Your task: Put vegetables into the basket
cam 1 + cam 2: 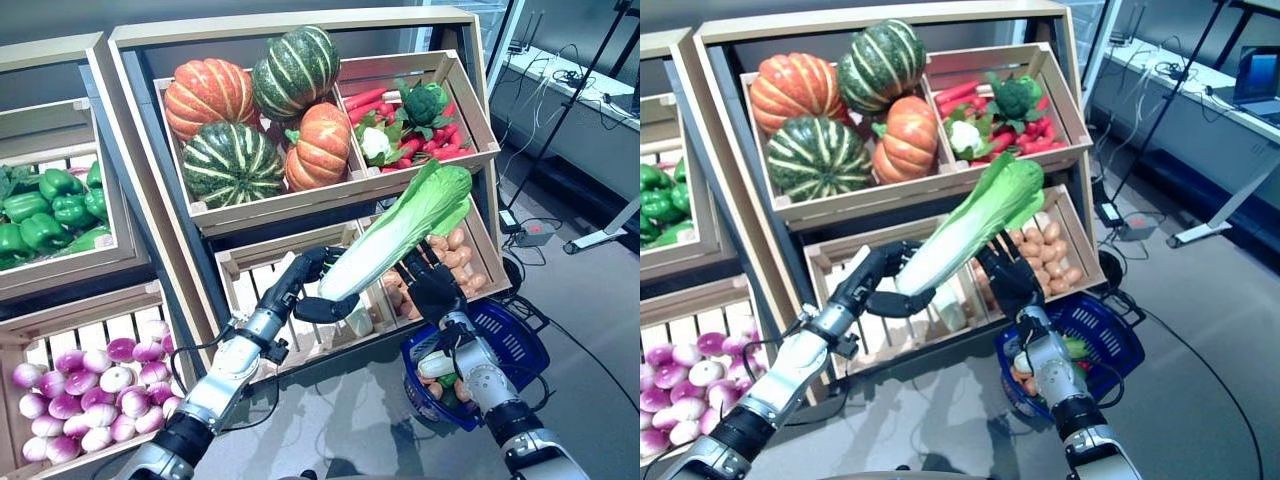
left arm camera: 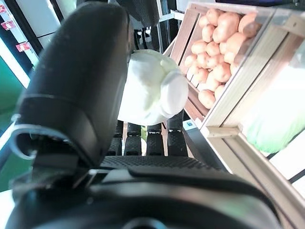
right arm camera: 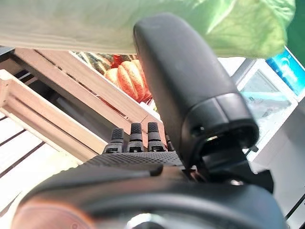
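A slanted pale wooden display shelf (image 1: pixel 150 215) carries open wooden crates. The upper crate (image 1: pixel 300 200) holds orange and dark green striped pumpkins (image 1: pixel 232 162); the compartment beside it (image 1: pixel 470 110) holds red peppers, broccoli and cauliflower. The lower right crate (image 1: pixel 487 250) holds brown potatoes (image 1: pixel 455 250). A neighbouring shelf holds green peppers (image 1: pixel 45 215) above purple-white onions (image 1: pixel 90 385). On the grey floor (image 1: pixel 590 330) stands a blue plastic basket (image 1: pixel 520 345).

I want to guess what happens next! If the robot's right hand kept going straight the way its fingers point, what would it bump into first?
Probably the napa cabbage. The right hand points forward with open fingers just below its leafy half, while the left hand holds its white end. Depth is unclear, so it might slip behind towards the potatoes.
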